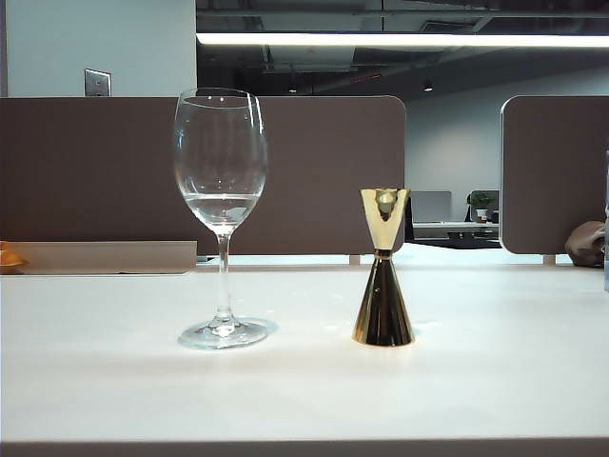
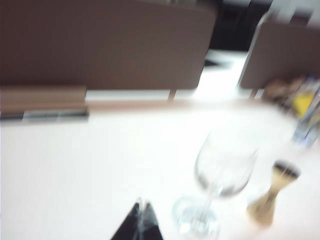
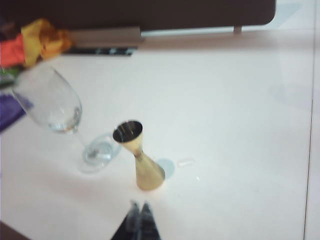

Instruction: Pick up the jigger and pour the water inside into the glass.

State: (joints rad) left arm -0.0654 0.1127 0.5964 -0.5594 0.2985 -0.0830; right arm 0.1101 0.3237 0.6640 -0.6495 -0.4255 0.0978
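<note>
White desk (image 1: 495, 381), brown partition panels (image 1: 324, 171) behind it with a gap between them. Grey wall (image 1: 105, 38) upper left with a switch plate (image 1: 97, 83). Long ceiling strip light (image 1: 400, 40) on; dim office with a monitor (image 1: 430, 206) beyond the gap.

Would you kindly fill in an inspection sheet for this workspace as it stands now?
Surface: white table, a small wet spot beside the jigger.
Job's things: glass upright with a little water in its bowl; jigger upright to its right, apart from it.
Clutter: coloured items at the table's far edge.
End effectors: left end effector high up to the left of the glass, blurred; right end effector short of the jigger, shut; neither holds anything.
Cables: nothing seen.
Surroundings: brown partition panels, office behind.
</note>
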